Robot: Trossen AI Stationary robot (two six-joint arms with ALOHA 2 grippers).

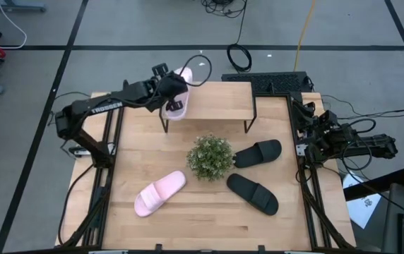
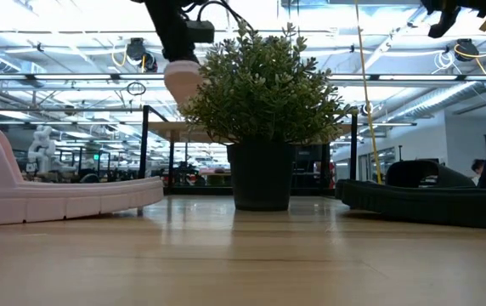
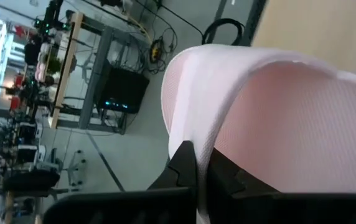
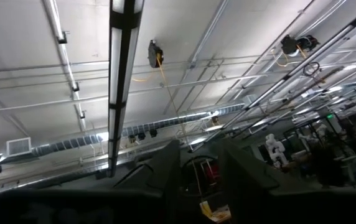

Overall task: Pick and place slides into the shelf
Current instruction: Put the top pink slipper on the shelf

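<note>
My left gripper (image 1: pixel 171 90) reaches from the table's left to the left end of the shelf (image 1: pixel 212 102) and is shut on one pale pink slide (image 1: pixel 179 101). In the low view that slide (image 2: pixel 182 81) hangs just above the shelf board (image 2: pixel 171 127). The other pink slide (image 1: pixel 159 192) lies sole-down on the near left of the table. Two black slides (image 1: pixel 258 152) (image 1: pixel 253 192) lie flat to the right of the plant. My right gripper (image 4: pixel 201 171) is parked off the table's right edge, open, pointing up at the ceiling. My left gripper pinches a thin pink wall of the slide, seemingly its strap edge (image 3: pixel 193 134), with one finger (image 3: pixel 183 167) on the outside and the other (image 3: pixel 231 177) on the hollow inner side. The slide is lifted clear and hangs below the gripper over the shelf's left end.
A bushy green plant in a dark pot (image 1: pixel 210 156) stands mid-table, just in front of the shelf and between the pink and black slides. The shelf board to the right of the held slide is bare. A keyboard (image 1: pixel 265 82) and cables lie beyond the far edge.
</note>
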